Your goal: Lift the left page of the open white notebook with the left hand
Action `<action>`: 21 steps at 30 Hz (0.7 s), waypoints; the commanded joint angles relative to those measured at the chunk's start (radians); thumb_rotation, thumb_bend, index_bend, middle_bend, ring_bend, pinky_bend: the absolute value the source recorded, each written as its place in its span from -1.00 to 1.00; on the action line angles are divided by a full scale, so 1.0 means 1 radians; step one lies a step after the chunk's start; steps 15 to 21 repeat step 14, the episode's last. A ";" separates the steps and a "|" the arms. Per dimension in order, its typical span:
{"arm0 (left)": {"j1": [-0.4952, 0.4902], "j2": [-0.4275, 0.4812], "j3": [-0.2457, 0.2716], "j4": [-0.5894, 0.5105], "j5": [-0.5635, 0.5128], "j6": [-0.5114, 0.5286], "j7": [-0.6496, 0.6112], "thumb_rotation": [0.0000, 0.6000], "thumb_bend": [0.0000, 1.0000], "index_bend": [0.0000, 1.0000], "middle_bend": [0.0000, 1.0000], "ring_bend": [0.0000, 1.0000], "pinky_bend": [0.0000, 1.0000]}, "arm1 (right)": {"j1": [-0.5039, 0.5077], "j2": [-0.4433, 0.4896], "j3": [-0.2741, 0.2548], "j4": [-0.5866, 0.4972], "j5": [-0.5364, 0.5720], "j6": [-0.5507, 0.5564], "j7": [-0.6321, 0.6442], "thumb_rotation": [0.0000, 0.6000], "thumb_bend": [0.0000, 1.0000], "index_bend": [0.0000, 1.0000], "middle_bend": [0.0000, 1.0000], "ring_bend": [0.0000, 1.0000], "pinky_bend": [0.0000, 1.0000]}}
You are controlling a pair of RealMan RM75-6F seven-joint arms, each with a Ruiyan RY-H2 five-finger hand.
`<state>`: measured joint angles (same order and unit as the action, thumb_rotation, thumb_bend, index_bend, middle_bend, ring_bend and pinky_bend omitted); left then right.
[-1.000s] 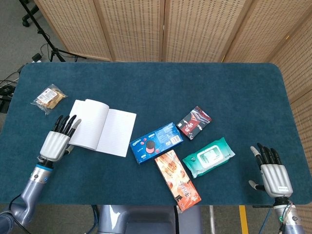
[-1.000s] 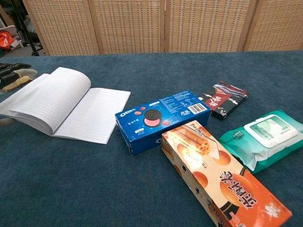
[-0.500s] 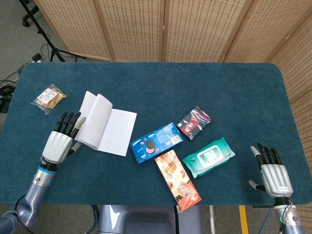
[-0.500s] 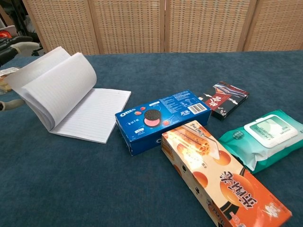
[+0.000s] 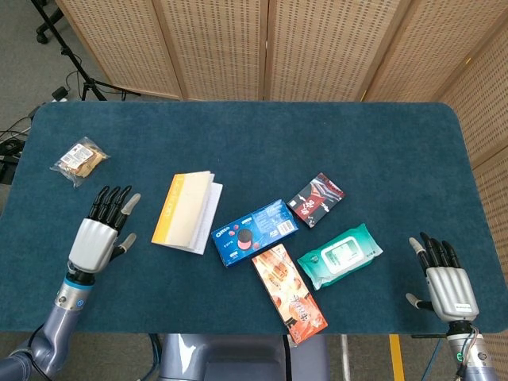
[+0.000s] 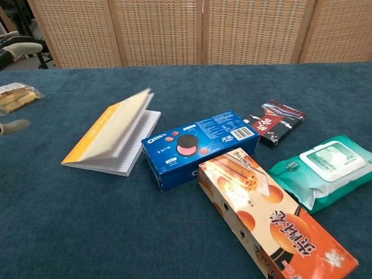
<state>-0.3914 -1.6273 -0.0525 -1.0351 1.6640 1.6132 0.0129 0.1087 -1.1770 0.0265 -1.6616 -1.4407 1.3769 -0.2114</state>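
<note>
Overhead, head view: notebook (image 5: 187, 212) nearly folded shut, orange-yellow cover up, just left of blue cookie box (image 5: 255, 231). Left hand (image 5: 100, 232) apart from it, fingers spread, holding nothing. Right hand (image 5: 448, 284) likewise, arm cut off at frame bottom. Snack packet (image 5: 78, 159) far left.

Chest view: notebook blurred; left hand's fingertips (image 6: 14, 127) barely visible at edge. Teal desk (image 6: 87, 226), wicker screens (image 6: 157, 30) behind.
</note>
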 commanded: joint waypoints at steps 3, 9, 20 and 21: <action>0.071 0.104 0.056 -0.130 -0.061 -0.067 0.040 1.00 -0.57 -1.00 -1.00 -1.00 -1.00 | -0.001 0.003 0.000 -0.002 -0.004 0.003 0.004 1.00 -0.89 -1.00 -1.00 -1.00 -1.00; 0.137 0.276 0.102 -0.390 -0.150 -0.142 0.169 1.00 -0.57 -1.00 -1.00 -1.00 -1.00 | -0.001 0.005 0.001 -0.004 -0.008 0.005 0.010 1.00 -0.89 -1.00 -1.00 -1.00 -1.00; 0.176 0.324 0.110 -0.440 -0.173 -0.134 0.189 1.00 -0.58 -1.00 -1.00 -1.00 -1.00 | -0.001 0.006 -0.001 -0.005 -0.008 0.003 0.006 1.00 -0.89 -1.00 -1.00 -1.00 -1.00; 0.176 0.324 0.110 -0.440 -0.173 -0.134 0.189 1.00 -0.58 -1.00 -1.00 -1.00 -1.00 | -0.001 0.006 -0.001 -0.005 -0.008 0.003 0.006 1.00 -0.89 -1.00 -1.00 -1.00 -1.00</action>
